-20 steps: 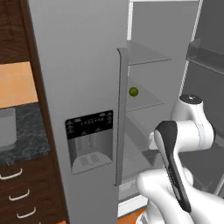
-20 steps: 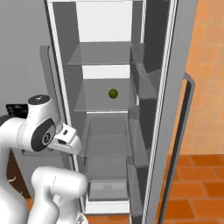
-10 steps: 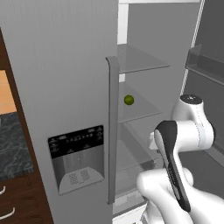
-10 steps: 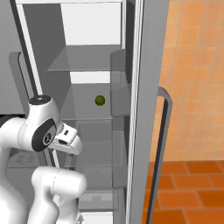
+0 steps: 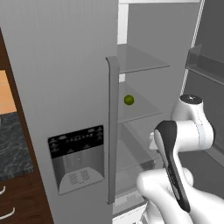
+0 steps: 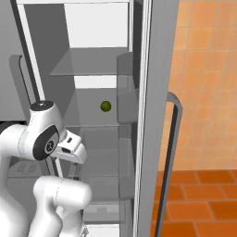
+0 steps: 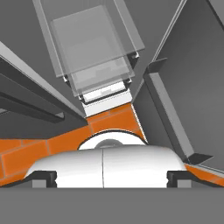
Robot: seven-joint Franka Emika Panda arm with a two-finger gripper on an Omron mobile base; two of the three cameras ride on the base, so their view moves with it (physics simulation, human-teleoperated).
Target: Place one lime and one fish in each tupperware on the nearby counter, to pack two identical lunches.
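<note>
One lime (image 5: pixel 128 100), small and yellow-green, lies on a middle glass shelf inside the open fridge; the right base view has the lime (image 6: pixel 105 106) at the same shelf. My gripper (image 7: pixel 111 177) is open, its two dark tips far apart with nothing between them. The hand (image 6: pixel 70 149) hangs in front of the fridge, below the lime's shelf and to its left, pointing down at the lower glass drawers (image 7: pixel 94 48). A strip of the dark marbled counter (image 5: pixel 13 148) shows at the far left. The fish and the tupperware are out of view.
The closed left fridge door (image 5: pixel 65 65) with its dispenser panel (image 5: pixel 76 159) and upright handle (image 5: pixel 113 131) stands close on my left. The open right door (image 6: pixel 157 115) with its handle (image 6: pixel 173 152) stands on my right. Brown drawers (image 5: pixel 13 205) sit under the counter. Orange tiles (image 6: pixel 199 194) cover the floor.
The whole picture has shifted: the base has moved, so the fridge fills more of the left base view and the counter has slid off to the left. The arm keeps its pose and the lime stays on its shelf.
</note>
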